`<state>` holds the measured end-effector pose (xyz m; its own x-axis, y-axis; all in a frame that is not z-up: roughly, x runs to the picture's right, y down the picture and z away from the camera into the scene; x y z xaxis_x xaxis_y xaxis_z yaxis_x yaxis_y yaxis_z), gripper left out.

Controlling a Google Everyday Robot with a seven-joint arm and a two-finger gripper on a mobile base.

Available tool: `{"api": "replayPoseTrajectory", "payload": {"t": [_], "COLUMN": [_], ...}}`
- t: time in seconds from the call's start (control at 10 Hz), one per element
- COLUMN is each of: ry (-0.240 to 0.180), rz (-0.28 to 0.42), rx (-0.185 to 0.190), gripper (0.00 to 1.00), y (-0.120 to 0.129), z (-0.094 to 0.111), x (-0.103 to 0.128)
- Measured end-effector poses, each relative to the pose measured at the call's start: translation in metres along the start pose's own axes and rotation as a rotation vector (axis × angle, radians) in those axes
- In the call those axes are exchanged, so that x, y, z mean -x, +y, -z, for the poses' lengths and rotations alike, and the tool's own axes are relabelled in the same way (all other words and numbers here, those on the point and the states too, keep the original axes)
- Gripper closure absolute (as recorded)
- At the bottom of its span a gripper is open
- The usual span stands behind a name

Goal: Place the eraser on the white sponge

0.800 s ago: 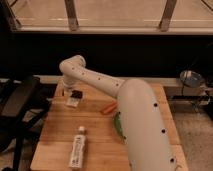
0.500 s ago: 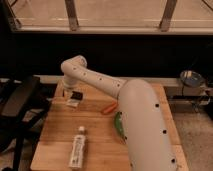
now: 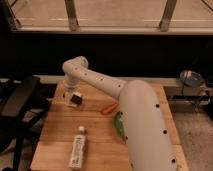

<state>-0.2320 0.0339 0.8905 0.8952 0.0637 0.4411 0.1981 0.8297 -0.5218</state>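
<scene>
My gripper [image 3: 73, 98] hangs at the end of the white arm over the far left of the wooden table [image 3: 97, 132]. A small dark block, the eraser [image 3: 76, 100], sits at the gripper's tip, on or just above a white pad that may be the white sponge [image 3: 69, 96]. I cannot tell whether the eraser touches the pad or is held.
An orange carrot-like item [image 3: 109, 108] lies mid-table. A green object [image 3: 119, 124] is partly hidden by my arm. A white tube [image 3: 77, 148] lies near the front edge. A black chair [image 3: 17, 107] stands at the left. A metal bowl [image 3: 191, 78] sits at the right.
The gripper and the dark block have shifted very slightly; nothing else has moved.
</scene>
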Motion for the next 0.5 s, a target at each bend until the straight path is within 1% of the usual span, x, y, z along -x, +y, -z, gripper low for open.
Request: {"api": "replayPoseTrajectory", "payload": {"t": [0.3, 0.4, 0.5], "ry": [0.004, 0.004, 0.004], "rz": [-0.003, -0.003, -0.004], "rx": [0.000, 0.000, -0.001], "gripper": [0.44, 0.58, 0.62], "y": [-0.0029, -0.0033, -0.0042], "z": [-0.0003, -0.0003, 0.0003], "x": [0.0010, 0.0016, 0.0003]}}
